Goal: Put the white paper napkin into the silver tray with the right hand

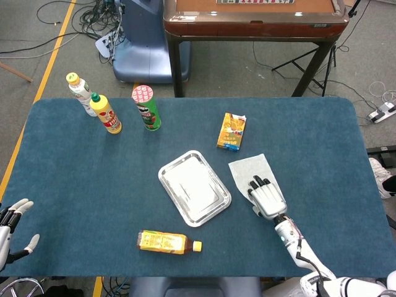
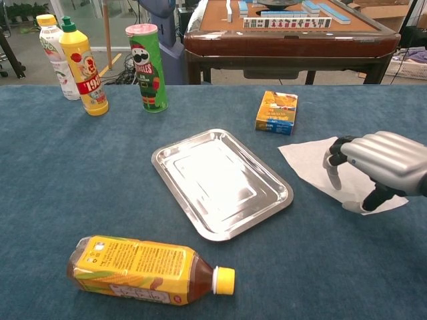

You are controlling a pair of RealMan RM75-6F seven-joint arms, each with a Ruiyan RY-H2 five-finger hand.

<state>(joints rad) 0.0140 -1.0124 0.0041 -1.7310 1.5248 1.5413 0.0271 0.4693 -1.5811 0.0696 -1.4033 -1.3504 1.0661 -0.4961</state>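
The white paper napkin (image 1: pixel 249 170) (image 2: pixel 308 164) lies flat on the blue table, just right of the silver tray (image 1: pixel 193 187) (image 2: pixel 220 181), which holds nothing. My right hand (image 1: pixel 266 195) (image 2: pixel 377 165) sits over the napkin's near right part, fingers curled downward with their tips at or just above the paper; contact is unclear. It holds nothing that I can see. My left hand (image 1: pixel 11 226) hangs off the table's near left corner with fingers spread and nothing in them.
An orange box (image 1: pixel 231 131) stands behind the napkin. A tea bottle (image 1: pixel 168 242) lies in front of the tray. A green chip can (image 1: pixel 146 107), a yellow bottle (image 1: pixel 106 114) and a white bottle (image 1: pixel 79 93) stand at the back left.
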